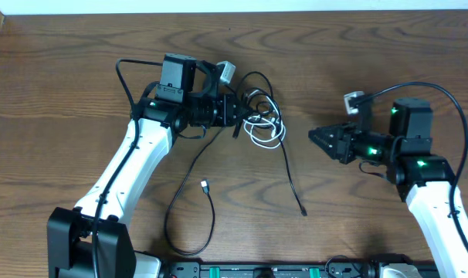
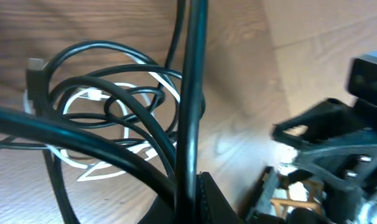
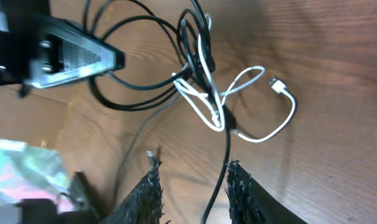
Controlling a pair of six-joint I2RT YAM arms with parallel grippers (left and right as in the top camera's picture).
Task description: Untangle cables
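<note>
The cables [image 1: 261,116] hang in a loose knot above the middle of the table [image 1: 357,46] — black loops with a white cord [image 3: 276,83] threaded through. The left gripper [image 1: 239,114] has its jaws closed on a black cord [image 2: 191,93] at the knot's edge. The right gripper [image 1: 314,137] hovers nearby — jaws partly apart, holding nothing.

L arm [image 1: 130,166] slants up from its base, wrist bent toward the R side. L end effector [image 1: 235,114] is pinched shut on cables [image 1: 259,117]. R arm [image 1: 431,205] is bent likewise. R end effector [image 1: 315,137] points at the L one, well apart, fingers [image 3: 145,196] parted, holding nothing.
</note>
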